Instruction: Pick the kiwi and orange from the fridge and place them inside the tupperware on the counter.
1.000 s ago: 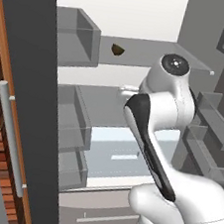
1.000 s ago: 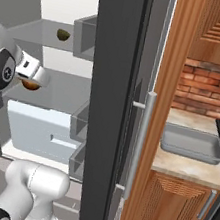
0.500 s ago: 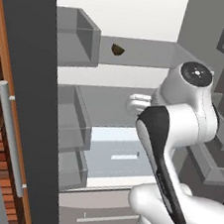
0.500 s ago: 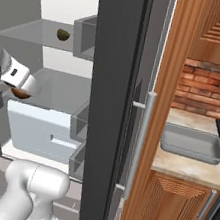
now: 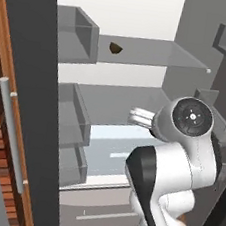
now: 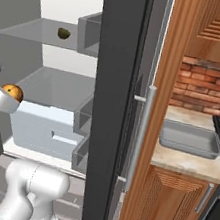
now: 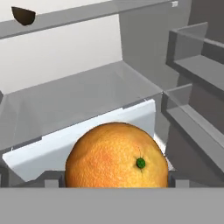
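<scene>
- Gripper (image 6: 4, 100) jaws stand wide, and we judge them closed on the orange (image 7: 117, 155), which sits right between the fingers in the hand view.
- In the right base view we see the orange (image 6: 12, 92) at the end of the white hand, in front of the middle shelf of the open fridge (image 5: 143, 53).
- We find the kiwi (image 5: 115, 48) on the upper shelf, well apart from the hand.
- Beyond the dark door (image 6: 114, 82), the grey tupperware (image 6: 190, 139) lies on the counter (image 6: 184, 162), with nothing in it that we can see.
- By our reckoning the first fruit is picked; carrying it over, dropping it in, and fetching the kiwi all remain.
</scene>
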Controlling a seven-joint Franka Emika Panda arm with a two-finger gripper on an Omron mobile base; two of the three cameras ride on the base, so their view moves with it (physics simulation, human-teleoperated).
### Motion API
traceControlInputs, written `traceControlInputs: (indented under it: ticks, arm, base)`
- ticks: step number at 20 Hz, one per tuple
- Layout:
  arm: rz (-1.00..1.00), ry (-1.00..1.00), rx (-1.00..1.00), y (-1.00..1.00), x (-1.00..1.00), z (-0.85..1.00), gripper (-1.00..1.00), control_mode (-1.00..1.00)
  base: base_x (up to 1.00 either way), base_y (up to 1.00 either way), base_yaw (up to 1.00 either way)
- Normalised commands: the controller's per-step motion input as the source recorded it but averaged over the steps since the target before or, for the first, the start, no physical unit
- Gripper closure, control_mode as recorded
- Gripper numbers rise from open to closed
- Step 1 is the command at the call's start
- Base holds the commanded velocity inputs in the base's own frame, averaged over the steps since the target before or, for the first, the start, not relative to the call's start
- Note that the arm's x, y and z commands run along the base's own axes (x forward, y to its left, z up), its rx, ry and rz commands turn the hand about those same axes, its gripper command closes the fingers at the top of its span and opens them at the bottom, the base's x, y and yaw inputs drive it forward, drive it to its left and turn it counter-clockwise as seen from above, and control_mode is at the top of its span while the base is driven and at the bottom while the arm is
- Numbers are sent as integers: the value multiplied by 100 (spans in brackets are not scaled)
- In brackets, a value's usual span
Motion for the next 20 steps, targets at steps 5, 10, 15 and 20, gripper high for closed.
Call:
traceControlInputs:
  ticks: [5,10,15,20]
  arm:
    - [0,0,0,0,0,0,100,100]
    - [0,0,0,0,0,0,100,100]
    - [0,0,0,0,0,0,100,100]
    - [0,0,0,0,0,0,100,100]
  base:
    - [-84,0,-25]
    - [-86,4,-32]
    - [-82,4,-50]
    - [-59,0,-90]
